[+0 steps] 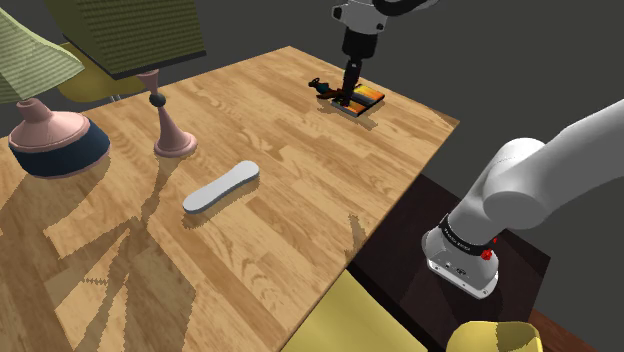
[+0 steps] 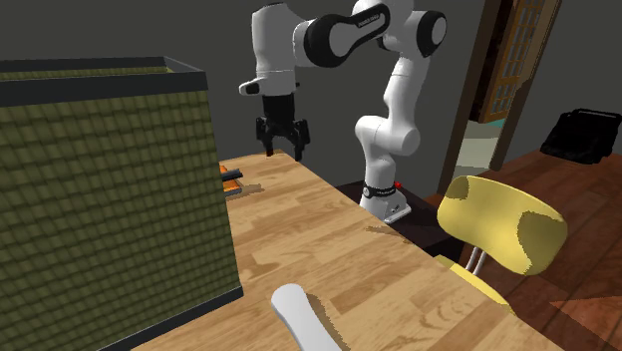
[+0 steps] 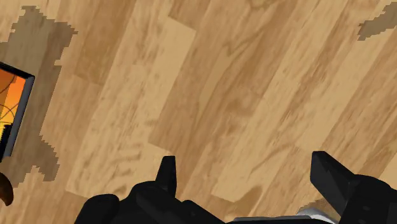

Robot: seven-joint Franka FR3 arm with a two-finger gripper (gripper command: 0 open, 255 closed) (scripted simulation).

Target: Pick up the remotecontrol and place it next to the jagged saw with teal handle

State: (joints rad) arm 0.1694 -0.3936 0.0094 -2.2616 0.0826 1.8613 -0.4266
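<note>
Arm (image 1: 520,185): white with dark joints. Base at the shoulder view's lower right; links rise, then reach up and to the left, elbow held high.
Wrist: turned straight down.
Gripper (image 2: 283,150): all black, pointing down. Two fingers (image 3: 331,175) stand well apart, with nothing clasped between them.

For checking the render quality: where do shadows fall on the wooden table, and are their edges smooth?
Shoulder view: broad dark shadows cover the table in front of the pink lamp, with saw-toothed edges. Wrist view: blocky-edged shadow patches lie beside the orange object. Second exterior view: the yellow chair has jagged shade blotches.
</note>
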